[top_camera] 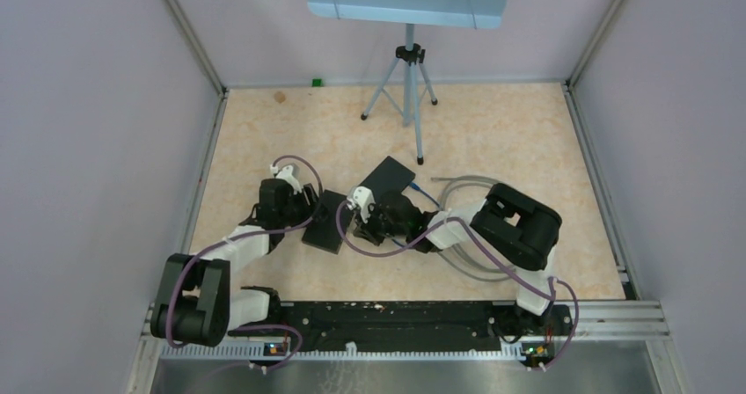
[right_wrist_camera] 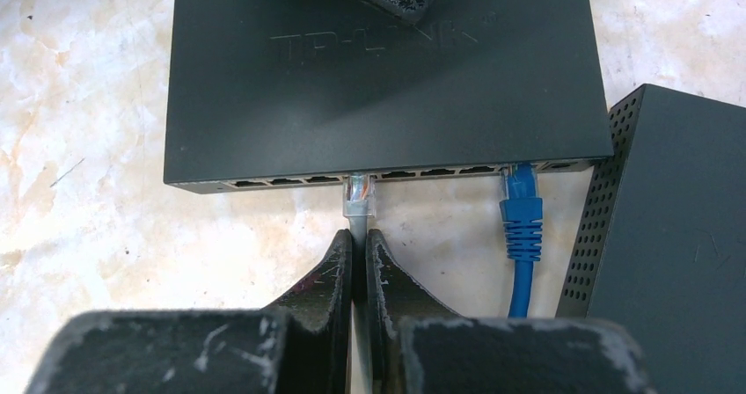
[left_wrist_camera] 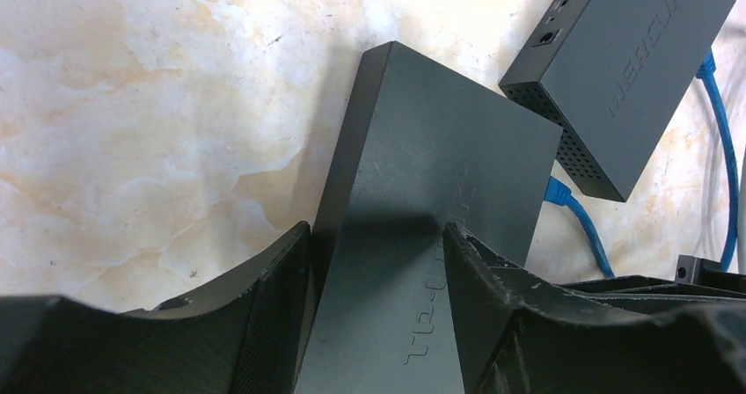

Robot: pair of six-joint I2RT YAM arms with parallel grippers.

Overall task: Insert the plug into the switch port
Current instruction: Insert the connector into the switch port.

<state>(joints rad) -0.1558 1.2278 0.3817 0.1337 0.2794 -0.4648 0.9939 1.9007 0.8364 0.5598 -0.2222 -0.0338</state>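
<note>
Now right fingers (right_wrist_camera: 325,280) clench the cable (right_wrist_camera: 358,225) behind the plug (right_wrist_camera: 359,196), while left fingers (left_wrist_camera: 264,297) spread astride the switch's edge.

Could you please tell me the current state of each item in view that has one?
TP-Link switch: flat on the table.
Left gripper: jaws apart astride the switch's edge, grip unclear.
Right gripper: jaws shut on the grey cable.
Clear plug: at a port mouth, seating unclear.
Blue cable: plugged into the switch.
Mercury switch: flat, beside it.
</note>
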